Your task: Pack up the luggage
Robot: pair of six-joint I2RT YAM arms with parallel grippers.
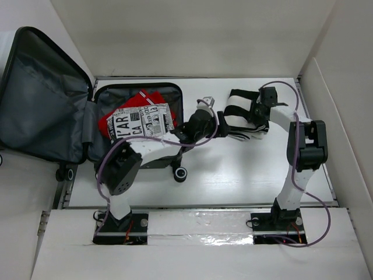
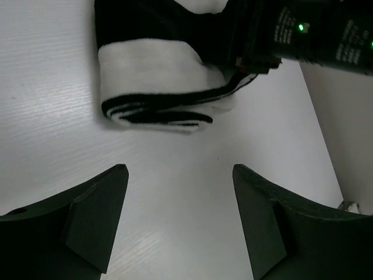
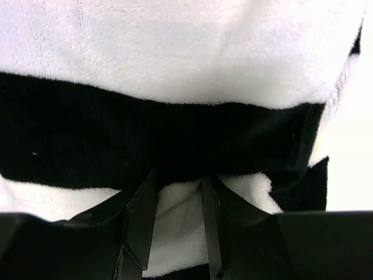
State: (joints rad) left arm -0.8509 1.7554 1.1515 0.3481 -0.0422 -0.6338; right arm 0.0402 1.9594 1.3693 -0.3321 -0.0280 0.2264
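- Luggage [image 1: 55,102]: small hard-shell suitcase lying open at the far left of the counter [image 1: 233,175].
- Lid half is tilted up and back at the left wall. It has a black rim and grey fabric lining, and the lining sags in soft folds.
- Base half lies flat on the counter with its opening upward, and it has the same black rim.
- The outer shell print cannot be seen from above; only the inside and the edges show.
- Two black wheels with pale hubs show at the near side, one at the base's right corner [image 1: 180,172] and one near the hinge [image 1: 67,173].
- Base contents: a red garment [image 1: 111,116], with a folded newsprint-pattern cloth [image 1: 145,122] lying on top of it.
- Black-and-white striped fleece [image 1: 242,116]: folded on the counter to the right of the luggage and apart from it.
- Left gripper [image 2: 180,169]: between the luggage and the fleece. Fingers are spread wide with nothing between them, over bare counter just short of the fleece's folded edge.
- Right gripper [image 3: 179,181]: down on the fleece from the far right side. Fingers [image 3: 140,221] stand close together with a tuft of white pile filling the narrow gap between them.
- Cannot tell whether that tuft is actually clamped.
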